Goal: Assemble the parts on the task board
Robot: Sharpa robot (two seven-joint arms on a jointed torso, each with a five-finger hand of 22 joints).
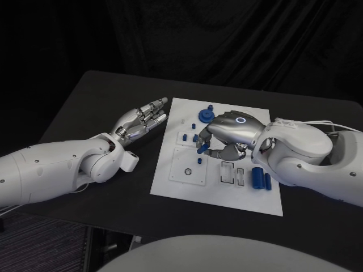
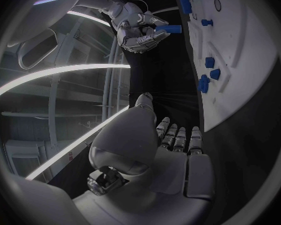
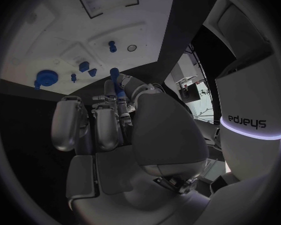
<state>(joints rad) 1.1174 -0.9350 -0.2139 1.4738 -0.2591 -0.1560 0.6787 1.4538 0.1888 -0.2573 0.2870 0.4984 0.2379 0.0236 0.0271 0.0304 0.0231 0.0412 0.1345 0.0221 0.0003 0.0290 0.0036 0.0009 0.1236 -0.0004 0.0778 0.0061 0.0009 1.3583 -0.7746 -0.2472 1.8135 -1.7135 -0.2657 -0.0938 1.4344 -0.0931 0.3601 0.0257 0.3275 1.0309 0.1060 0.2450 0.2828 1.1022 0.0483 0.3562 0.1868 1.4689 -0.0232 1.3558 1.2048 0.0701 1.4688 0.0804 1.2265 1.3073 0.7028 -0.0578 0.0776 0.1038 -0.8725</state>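
The white task board (image 1: 218, 187) lies mid-table, also in the left wrist view (image 2: 240, 60) and the right wrist view (image 3: 59, 25). My right hand (image 1: 228, 135) hovers over the board's middle and pinches a small blue cylinder (image 1: 203, 148) at its fingertips; the left wrist view shows that hand (image 2: 135, 32) holding the cylinder (image 2: 170, 29), and the right wrist view shows the piece (image 3: 117, 83) between the fingers of the hand (image 3: 115, 130). My left hand (image 1: 142, 120) lies off the board's left edge, fingers straight and apart, holding nothing (image 2: 172, 150).
A blue gear-like part (image 1: 205, 115) stands at the board's far edge. Two blue cylinders (image 1: 260, 178) lie near its right edge, and small blue pegs (image 1: 185, 136) stand left of centre. A framed square panel (image 1: 189, 170) sits at the board's near left.
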